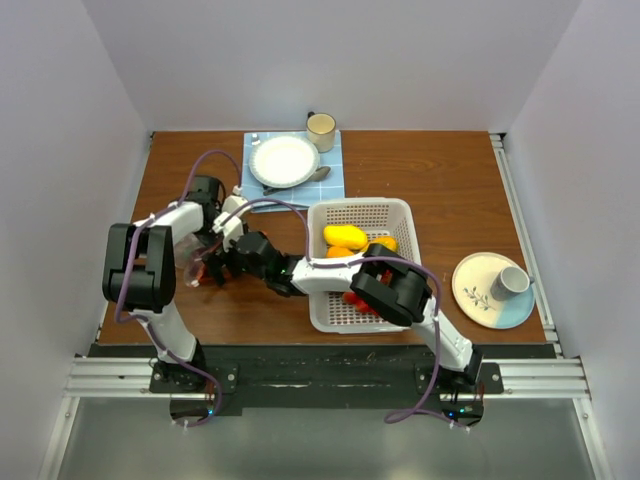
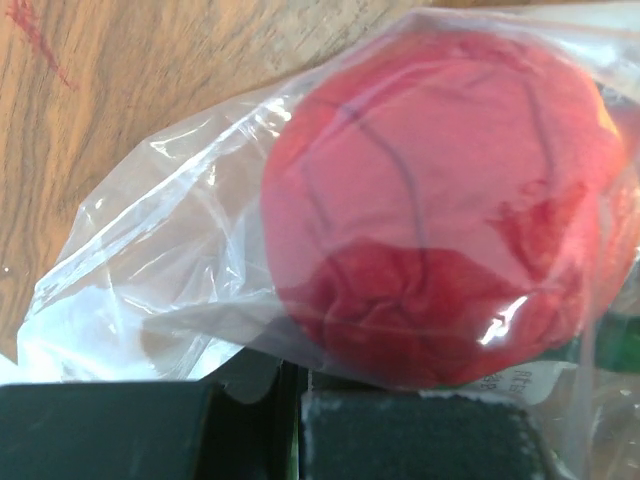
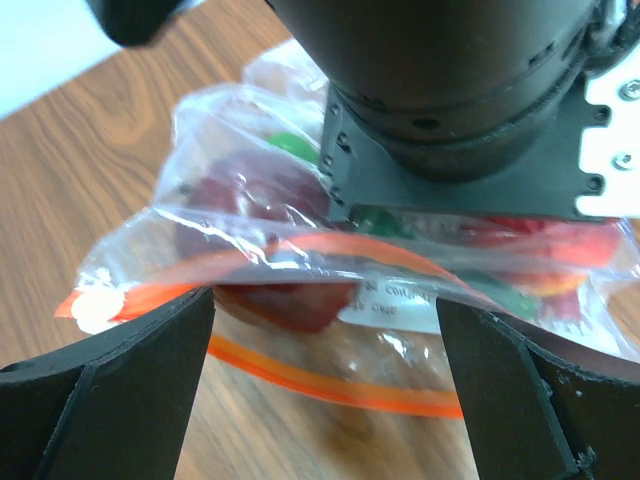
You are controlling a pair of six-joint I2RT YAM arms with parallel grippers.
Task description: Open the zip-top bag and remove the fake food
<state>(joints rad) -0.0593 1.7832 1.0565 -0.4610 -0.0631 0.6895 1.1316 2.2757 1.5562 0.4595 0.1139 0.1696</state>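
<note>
Left jaws clenched on the bag (image 1: pixel 194 264), pinching the clear film at the end away from the zip. Right jaws released and spread wide, one finger (image 3: pixel 120 390) on each side of the orange zip strip (image 3: pixel 330 385). Cannot tell if they touch the strip.

Left arm (image 1: pixel 135 265): up from its base at near left, elbow folded, forearm going far-right, wrist bent back down over the bag. Right arm (image 1: pixel 395 288): reaching left across the near half of the basket (image 1: pixel 400 212), forearm low and level, wrist pointing left at the bag mouth. The two wrists are close together above the bag.

The bag is at the left part of the worktop (image 1: pixel 440 170), left of the basket, between the two sets of jaws. The two halves of the zip strip sit apart on the side facing the right wrist, so the mouth is open there. Cannot tell if the bag is resting on the worktop or lifted.

Food (image 2: pixel 440 200): a big red-maroon piece fills the bag in the left wrist view, and the right wrist view shows green and red bits behind it. Yellow, orange and red pieces lie in the basket.

Far centre: a white plate (image 1: pixel 284 160) on a blue mat (image 1: pixel 335 183), with a spoon (image 1: pixel 318 174) and a cup (image 1: pixel 321 130). Right: a saucer (image 1: pixel 478 290) with a mug (image 1: pixel 512 282).
</note>
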